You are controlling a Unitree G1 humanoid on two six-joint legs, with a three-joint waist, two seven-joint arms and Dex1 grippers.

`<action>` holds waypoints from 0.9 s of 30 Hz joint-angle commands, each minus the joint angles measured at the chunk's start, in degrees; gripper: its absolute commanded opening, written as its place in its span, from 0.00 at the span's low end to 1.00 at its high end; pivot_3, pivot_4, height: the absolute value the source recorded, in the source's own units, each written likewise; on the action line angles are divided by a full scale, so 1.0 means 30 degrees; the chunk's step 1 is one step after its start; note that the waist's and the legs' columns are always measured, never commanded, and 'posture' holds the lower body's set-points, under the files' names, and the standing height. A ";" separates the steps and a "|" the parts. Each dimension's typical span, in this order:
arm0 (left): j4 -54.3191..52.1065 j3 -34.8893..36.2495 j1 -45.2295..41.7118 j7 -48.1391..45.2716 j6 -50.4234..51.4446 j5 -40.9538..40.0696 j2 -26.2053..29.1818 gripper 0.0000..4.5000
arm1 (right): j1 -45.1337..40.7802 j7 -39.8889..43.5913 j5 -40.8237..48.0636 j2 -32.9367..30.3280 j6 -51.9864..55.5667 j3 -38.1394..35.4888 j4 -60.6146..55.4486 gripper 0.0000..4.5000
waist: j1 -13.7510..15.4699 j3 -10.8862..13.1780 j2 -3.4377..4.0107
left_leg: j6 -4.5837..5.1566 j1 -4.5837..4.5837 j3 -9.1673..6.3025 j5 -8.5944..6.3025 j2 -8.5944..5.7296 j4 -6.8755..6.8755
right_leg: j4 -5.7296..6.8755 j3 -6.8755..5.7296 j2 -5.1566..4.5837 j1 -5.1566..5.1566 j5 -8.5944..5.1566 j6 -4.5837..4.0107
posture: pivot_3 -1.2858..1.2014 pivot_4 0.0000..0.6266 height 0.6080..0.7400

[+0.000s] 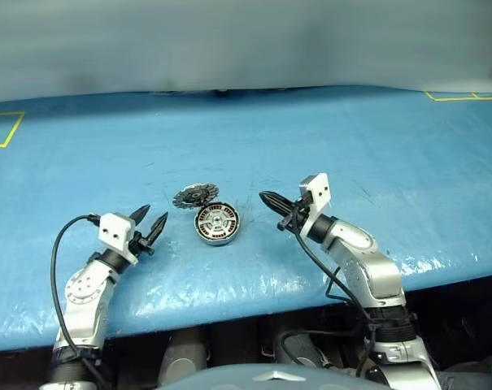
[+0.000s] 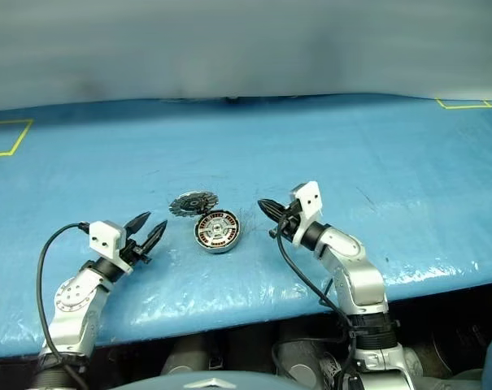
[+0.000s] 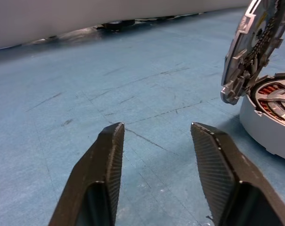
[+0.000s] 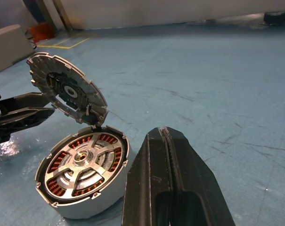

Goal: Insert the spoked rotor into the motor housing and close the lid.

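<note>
In your left wrist view the motor housing point(image 3: 269, 125) and lid point(image 3: 255, 47) run off the frame edge — the far table edge there is blurred.

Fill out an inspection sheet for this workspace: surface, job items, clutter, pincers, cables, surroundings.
Surface: blue scuffed table top.
Job items: round silver-grey motor housing with its toothed grey lid hinged open; silver spoked rotor seated over the copper windings.
Clutter: nothing seen.
Pincers: left pincer open, empty, left of the housing; right pincer shut, empty, to its right.
Cables: black cable along each arm.
Surroundings: yellow tape marks, pale wall.
</note>
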 commanded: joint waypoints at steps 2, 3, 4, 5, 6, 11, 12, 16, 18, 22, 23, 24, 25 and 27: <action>0.0225 -0.0166 -0.1058 0.0546 0.0147 0.0501 -0.0180 0.13 | 0.1075 0.1178 0.0910 -0.1023 0.0822 0.0943 -0.1809 0.00 | 0.0055 -0.0002 -0.0006 | 0.0001 -0.0016 -0.0010 0.0000 -0.0004 -0.0002 | -0.0004 -0.0006 0.0000 -0.0001 0.0000 0.0000 | 0.52 0.24 1.00; 0.0392 -0.0195 -0.1305 0.0691 0.0129 0.0684 -0.0192 0.06 | 0.1393 0.1604 0.0947 -0.1432 0.0945 0.1342 -0.2047 0.00 | 0.0066 -0.0005 -0.0010 | 0.0002 -0.0019 -0.0016 -0.0001 -0.0007 -0.0004 | -0.0008 -0.0008 0.0001 0.0001 0.0000 0.0000 | 0.52 0.24 1.00; 0.0548 -0.0168 -0.1543 0.0955 0.0131 0.0882 -0.0250 0.00 | 0.1660 0.2017 0.1056 -0.1794 0.1046 0.1680 -0.2266 0.00 | 0.0068 -0.0005 -0.0010 | 0.0004 -0.0019 -0.0017 -0.0003 -0.0010 -0.0004 | -0.0011 -0.0009 0.0001 0.0004 0.0000 0.0000 | 0.52 0.24 1.00; 0.0670 -0.0157 -0.1759 0.1063 0.0170 0.0947 -0.0302 0.00 | 0.1911 0.2425 0.1213 -0.2132 0.1152 0.1993 -0.2489 0.00 | 0.0054 -0.0005 -0.0017 | 0.0006 -0.0022 -0.0016 -0.0003 -0.0014 -0.0003 | -0.0014 -0.0008 0.0000 0.0005 0.0000 0.0002 | 0.52 0.24 1.00; 0.0723 -0.0113 -0.1930 0.1088 0.0225 0.0844 -0.0381 0.00 | 0.2096 0.2689 0.1337 -0.2380 0.1250 0.2253 -0.2645 0.00 | 0.0040 -0.0005 -0.0017 | 0.0007 -0.0020 -0.0016 -0.0004 -0.0014 -0.0003 | -0.0017 -0.0007 0.0001 0.0008 0.0001 0.0003 | 0.52 0.24 1.00; 0.0664 -0.0196 -0.2515 0.0503 0.0148 0.0282 -0.0516 0.00 | 0.2276 0.2274 0.0825 -0.2522 0.0982 0.2992 -0.2355 0.00 | -0.0004 -0.0001 -0.0029 | 0.0007 0.0000 -0.0007 -0.0003 -0.0007 0.0010 | -0.0011 -0.0004 0.0004 0.0012 0.0006 0.0012 | 0.52 0.24 1.00; 0.0593 -0.0199 -0.2620 0.0244 0.0157 0.0062 -0.0556 0.00 | 0.2263 0.2117 0.0603 -0.2493 0.0888 0.3158 -0.2191 0.00 | 0.0014 -0.0002 -0.0031 | 0.0006 0.0000 -0.0013 -0.0002 -0.0005 0.0011 | -0.0011 -0.0007 0.0005 0.0013 0.0005 0.0011 | 0.52 0.24 1.00; 0.0510 -0.0160 -0.2950 -0.0917 -0.0002 -0.0743 -0.0503 0.00 | 0.2273 0.1926 0.0293 -0.2464 0.0756 0.3507 -0.1980 0.00 | 0.0059 -0.0003 -0.0038 | 0.0007 -0.0020 -0.0021 -0.0003 -0.0016 0.0011 | -0.0018 -0.0007 0.0001 0.0012 0.0006 0.0011 | 0.52 0.24 1.00; 0.0348 -0.0207 -0.3157 -0.1590 0.0142 -0.1345 -0.0562 0.00 | 0.2262 0.1869 0.0326 -0.2429 0.0710 0.3544 -0.1949 0.00 | 0.0052 -0.0003 -0.0039 | 0.0013 -0.0022 -0.0019 -0.0006 -0.0027 0.0011 | -0.0023 -0.0002 -0.0001 0.0013 0.0009 0.0018 | 0.52 0.24 1.00; -0.0439 -0.0769 -0.3641 -0.2803 0.0853 -0.2446 -0.0910 0.00 | 0.2213 0.1785 0.0290 -0.2340 0.0573 0.3717 -0.1806 0.00 | 0.0061 -0.0002 -0.0044 | 0.0015 -0.0019 -0.0023 -0.0006 -0.0041 0.0018 | -0.0022 -0.0005 0.0000 0.0022 0.0012 0.0024 | 0.52 0.24 1.00; -0.0526 -0.0967 -0.3702 -0.3080 0.0992 -0.2533 -0.0939 0.00 | 0.2204 0.1767 0.0272 -0.2325 0.0547 0.3759 -0.1780 0.00 | 0.0059 -0.0002 -0.0043 | 0.0015 -0.0019 -0.0025 -0.0006 -0.0044 0.0023 | -0.0021 -0.0006 0.0002 0.0026 0.0012 0.0023 | 0.52 0.24 1.00; -0.0583 -0.1136 -0.3741 -0.3338 0.1088 -0.2538 -0.0956 0.00 | 0.2204 0.1744 0.0256 -0.2321 0.0523 0.3797 -0.1760 0.00 | 0.0058 -0.0002 -0.0043 | 0.0015 -0.0018 -0.0025 -0.0006 -0.0045 0.0025 | -0.0021 -0.0005 0.0002 0.0028 0.0013 0.0024 | 0.52 0.24 1.00; -0.0611 -0.1271 -0.3777 -0.3508 0.1196 -0.2529 -0.0982 0.00 | 0.2208 0.1714 0.0246 -0.2320 0.0507 0.3822 -0.1760 0.00 | 0.0056 -0.0003 -0.0045 | 0.0015 -0.0016 -0.0025 -0.0006 -0.0052 0.0028 | -0.0021 -0.0003 0.0001 0.0032 0.0013 0.0025 | 0.52 0.24 1.00; -0.0751 -0.1567 -0.3812 -0.3788 0.1376 -0.2566 -0.1094 0.00 | 0.2260 0.1686 0.0248 -0.2351 0.0475 0.3849 -0.1788 0.00 | 0.0041 -0.0003 -0.0045 | 0.0016 -0.0014 -0.0025 -0.0006 -0.0079 0.0029 | -0.0021 -0.0001 0.0002 0.0034 0.0015 0.0027 | 0.52 0.24 1.00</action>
